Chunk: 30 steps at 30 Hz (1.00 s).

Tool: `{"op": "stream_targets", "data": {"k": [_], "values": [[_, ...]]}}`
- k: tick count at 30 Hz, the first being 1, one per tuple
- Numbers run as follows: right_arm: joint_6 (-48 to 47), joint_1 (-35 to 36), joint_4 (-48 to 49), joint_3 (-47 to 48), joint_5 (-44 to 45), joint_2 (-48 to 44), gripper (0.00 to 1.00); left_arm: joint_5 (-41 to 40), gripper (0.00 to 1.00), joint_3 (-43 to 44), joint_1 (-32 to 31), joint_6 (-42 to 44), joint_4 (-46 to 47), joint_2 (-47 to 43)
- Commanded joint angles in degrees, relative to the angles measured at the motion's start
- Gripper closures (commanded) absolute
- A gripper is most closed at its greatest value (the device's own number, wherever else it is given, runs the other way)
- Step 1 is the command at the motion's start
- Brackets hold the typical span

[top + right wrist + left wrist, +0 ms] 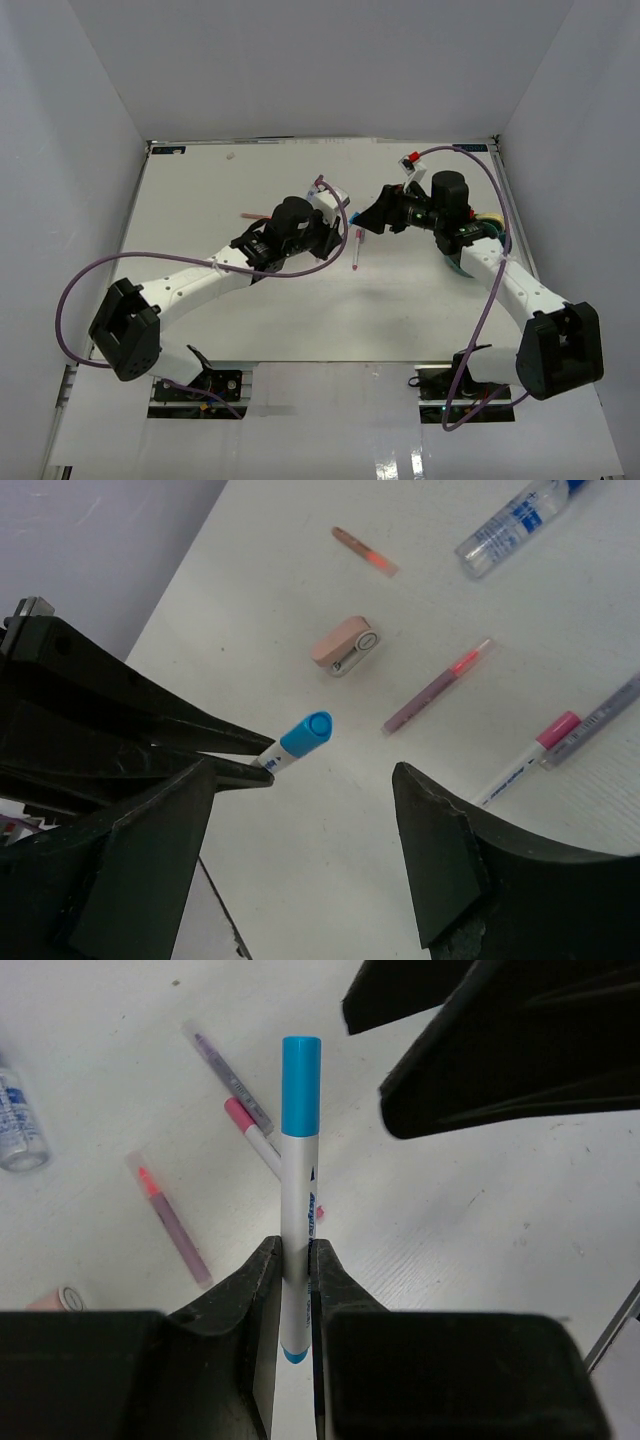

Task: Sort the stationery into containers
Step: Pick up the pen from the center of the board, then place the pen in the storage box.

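Two grippers, top view: left gripper [335, 232] and right gripper [385, 215] face each other, tips close, over the mid-table [200, 180].
Pens, top view: 2 lie loose. One is a pink pen [357, 250] just below the grippers, the other an orange pen [252, 215] left of the left arm.
Hidden, top view: the right arm covers most of the bowl [462, 262] and tape [490, 217]. Only a teal sliver and a yellow arc show. The jaw state cannot be told here.
Tool, left wrist view: jaws are clamped on the lower barrel of 1 blue pen [300, 1160].
Count, left wrist view: 3 loose pens, namely purple pen [228, 1075], pink pen and red pen [168, 1220].
Cut off, left wrist view: 1 bottle [20, 1125] at the left edge, and 1 pencil sharpener half behind the gripper body.
Writing: blue print on the blue pen and the bottle is too small to read.
Tool, right wrist view: jaws are wide apart. The blue pen's cap sits between them, touching neither.
Count, right wrist view: 4 loose pens, 1 pencil sharpener, 1 bottle.
Cut off, right wrist view: the bottle and purple pen run past the frame edges.
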Motion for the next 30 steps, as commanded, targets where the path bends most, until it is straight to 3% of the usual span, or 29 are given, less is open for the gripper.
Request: {"op": "stream_targets", "data": {"k": [1, 7, 13, 21, 22, 25, 27, 30], "values": [[4.46, 1.82, 6.11, 2.68, -0.92, 1.21, 0.23, 3.32, 0.77, -1.01, -0.78, 2.09, 3.36, -3.40], [5.43, 4.11, 7.70, 3.65, -1.10, 3.76, 0.28, 3.94, 0.75, -1.89, -1.40, 2.36, 5.30, -4.54], [5.87, 4.64, 8.40, 3.74, -2.23, 4.99, 0.39, 3.33, 0.74, -2.25, -1.40, 2.36, 7.32, -4.63], [5.08, 4.73, 7.96, 3.12, -2.94, 3.94, 0.77, 1.83, 0.71, -1.98, -1.40, 1.22, 8.02, -3.05], [4.82, 4.73, 7.44, 3.03, -2.68, 3.85, 0.84, 1.74, 0.68, -1.90, -1.40, 0.87, 7.94, -2.62], [2.71, 4.64, 5.60, 3.12, 0.21, 3.06, 0.90, 2.09, 0.55, -1.89, -1.40, 0.51, 7.58, -2.35], [1.13, 4.20, 2.88, 3.12, 3.81, 2.01, 0.92, 1.31, 0.36, -1.89, -1.40, -0.01, 7.15, -2.00], [-3.26, 2.28, -3.18, 4.17, 11.80, 0.25, 0.92, -2.02, 0.17, -1.37, -1.49, -1.94, 6.09, -1.47]]}}
